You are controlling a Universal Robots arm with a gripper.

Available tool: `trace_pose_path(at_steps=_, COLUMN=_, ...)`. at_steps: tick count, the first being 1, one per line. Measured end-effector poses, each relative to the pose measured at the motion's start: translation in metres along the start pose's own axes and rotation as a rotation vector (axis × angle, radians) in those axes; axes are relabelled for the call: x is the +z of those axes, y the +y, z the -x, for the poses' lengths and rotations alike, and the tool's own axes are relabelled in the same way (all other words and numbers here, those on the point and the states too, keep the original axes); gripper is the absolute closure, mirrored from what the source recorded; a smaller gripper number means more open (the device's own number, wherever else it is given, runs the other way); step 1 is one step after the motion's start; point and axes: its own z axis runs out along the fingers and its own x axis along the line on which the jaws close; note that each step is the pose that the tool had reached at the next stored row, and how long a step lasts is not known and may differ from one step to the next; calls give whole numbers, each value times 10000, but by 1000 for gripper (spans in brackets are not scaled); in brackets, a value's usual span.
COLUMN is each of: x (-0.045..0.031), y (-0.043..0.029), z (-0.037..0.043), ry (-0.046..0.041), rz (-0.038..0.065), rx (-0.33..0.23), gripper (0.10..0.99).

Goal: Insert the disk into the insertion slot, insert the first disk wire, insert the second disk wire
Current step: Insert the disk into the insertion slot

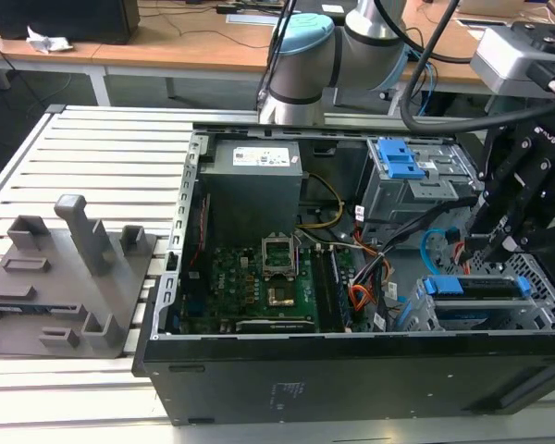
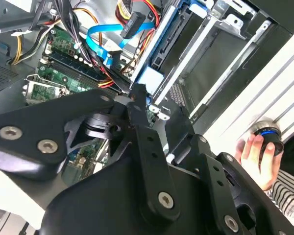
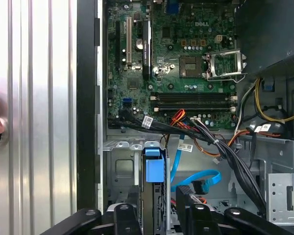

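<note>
Black gripper links crowd the foreground in both wrist views. The gripper [image 3: 159, 206] hangs over the lower-right corner of the case [image 1: 259, 379] in the exterior view. Its jaws stand apart, one on each side of the disk [image 3: 154, 171] with a sliver of gap either way. They straddle it rather than clamp it, which I read as a released or guiding stance, not a carry.

Seen edge-on in the first wrist view, the disk has its blue caddy down between the walls of the slot [image 1: 536, 319], the low perforated cage at the exterior view's lower right. It looks seated or very nearly so; how deep it sits I cannot tell. The taller cage [image 1: 398, 162] with the blue latch stands behind it, toward the upper right, and plays no part.

The blue wire [image 3: 202, 177] curls in a loop just beside the disk, probably bent that way to keep its plug within reach of the disk's end. The plug looks free, not mated. Red-orange strands [image 2: 154, 12] lie in the same tangle; I cannot tell which of them is the first wire.

Outside the case, a hand [image 2: 255, 154] rests on a blue-ringed knob [image 2: 267, 133], likely a control kept ready.
</note>
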Motion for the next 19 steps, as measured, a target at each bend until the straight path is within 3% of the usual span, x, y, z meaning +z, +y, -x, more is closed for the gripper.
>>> trace_pose_path(at_steps=5, x=1, y=0, z=0, ry=0, rz=0, rx=0, gripper=973)
trace_pose_path(at_steps=10, x=4, y=-8, z=1, ry=-3, rz=0, rx=-1, gripper=980)
trace_pose_path(at_steps=13, x=3, y=-95, z=11, ry=-2, rz=15, rx=0, gripper=980)
trace_pose_path(at_steps=19, x=119, y=-114, z=12, ry=1, rz=29, rx=0, gripper=980)
